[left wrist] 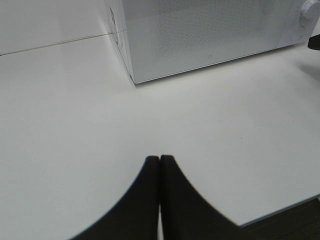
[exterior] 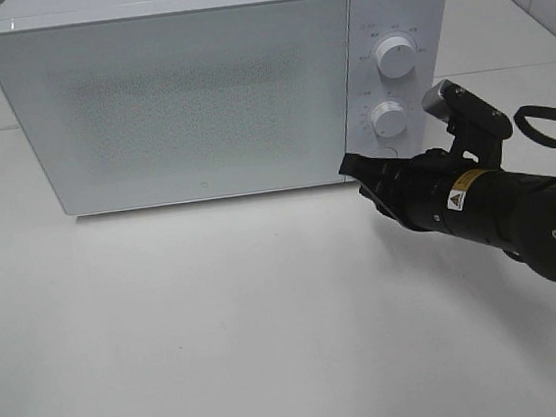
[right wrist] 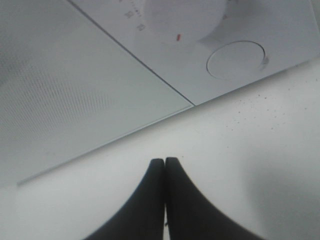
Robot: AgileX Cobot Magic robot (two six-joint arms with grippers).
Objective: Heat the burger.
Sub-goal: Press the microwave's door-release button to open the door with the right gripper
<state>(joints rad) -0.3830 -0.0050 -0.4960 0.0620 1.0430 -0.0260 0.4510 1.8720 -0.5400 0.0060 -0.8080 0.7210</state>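
Observation:
The burger is out of view; no frame shows it. A white microwave [exterior: 197, 88] stands at the back of the table with its door closed. My right gripper [exterior: 345, 167] is shut and empty, its tip just in front of the microwave's lower right corner, below the lower knob [exterior: 388, 117]. The right wrist view shows the shut fingertips [right wrist: 165, 161] over the table, close to the lower knob [right wrist: 180, 17] and a round door button [right wrist: 235, 60]. My left gripper [left wrist: 159, 159] is shut and empty above bare table, off the microwave's [left wrist: 200, 35] left front corner.
The upper knob [exterior: 396, 56] sits above the lower one on the control panel. The white table [exterior: 220, 322] stretches in front of the microwave. The table's near edge [left wrist: 280, 210] shows in the left wrist view. A black cable [exterior: 546, 128] loops behind the right arm.

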